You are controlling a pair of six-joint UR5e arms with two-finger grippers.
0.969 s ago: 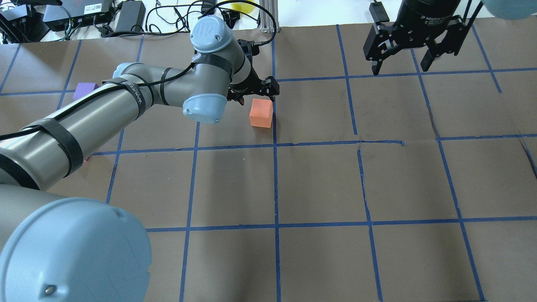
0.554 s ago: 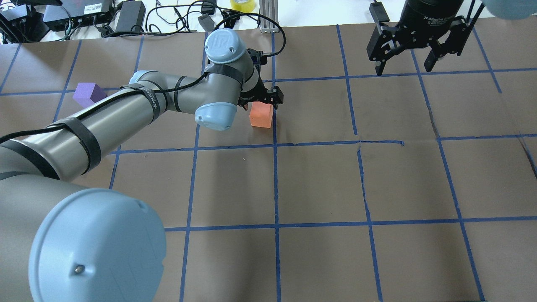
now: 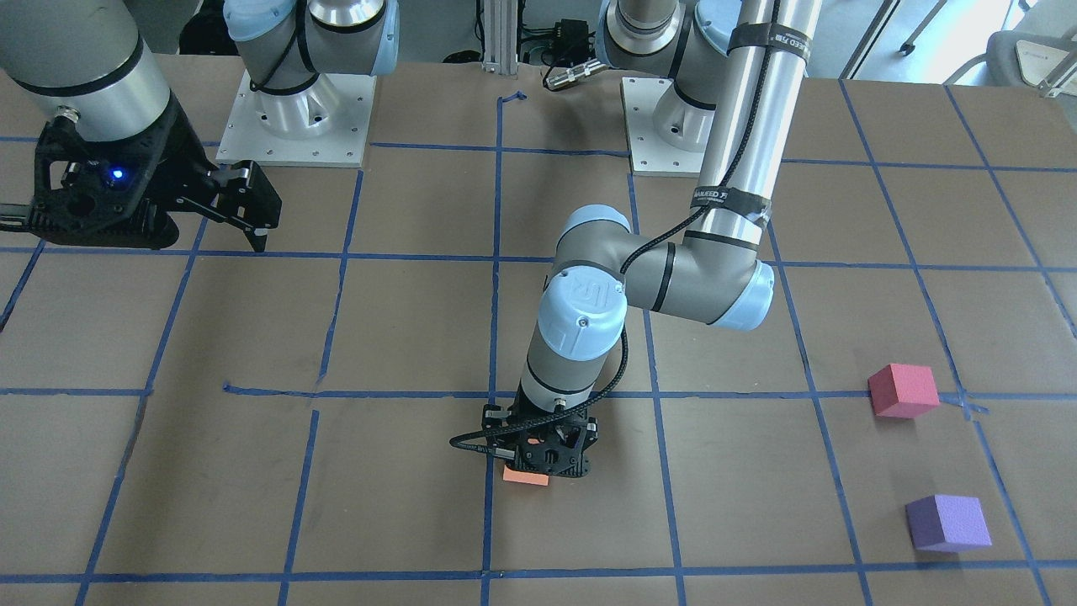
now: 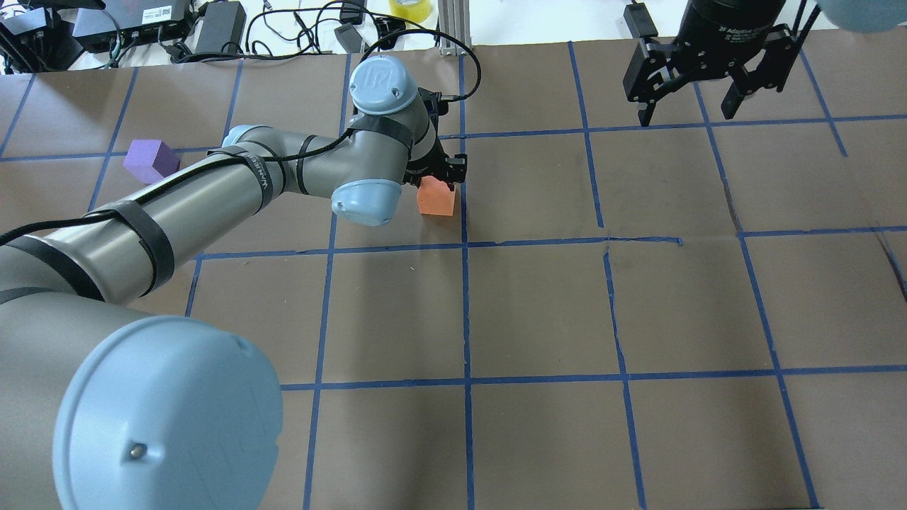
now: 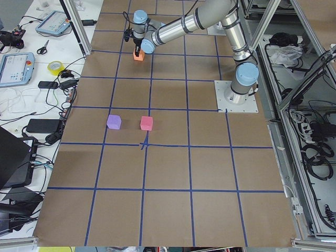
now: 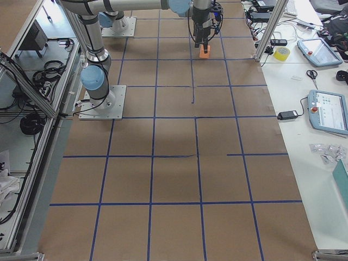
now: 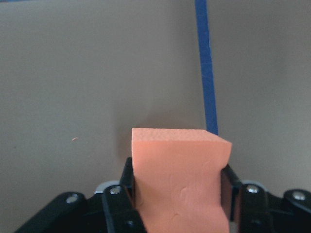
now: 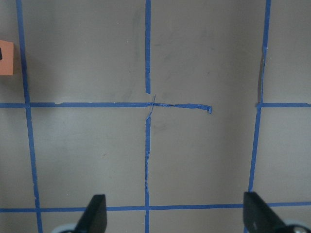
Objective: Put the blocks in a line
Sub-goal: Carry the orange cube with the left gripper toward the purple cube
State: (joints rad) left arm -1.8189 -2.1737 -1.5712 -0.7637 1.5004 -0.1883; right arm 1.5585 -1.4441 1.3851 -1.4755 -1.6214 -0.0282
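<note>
Orange foam block (image 7: 180,179) sits pinched between the left gripper's (image 3: 538,465) fingers (image 7: 227,187), low on the surface (image 4: 538,304) beside a blue tape line (image 7: 206,73). The pinkish-red block (image 3: 903,390) and purple block (image 3: 947,522) lie well apart from it, toward the robot's left, likely its destination. The right gripper (image 8: 176,213) hangs wide-open, far off.

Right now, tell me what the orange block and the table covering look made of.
Orange block: probably soft foam, matte; pitted grain, sides pinched in by the left gripper. Table covering: seemingly brown paper, matte; creases and tears along seams, blue tape lines.
</note>
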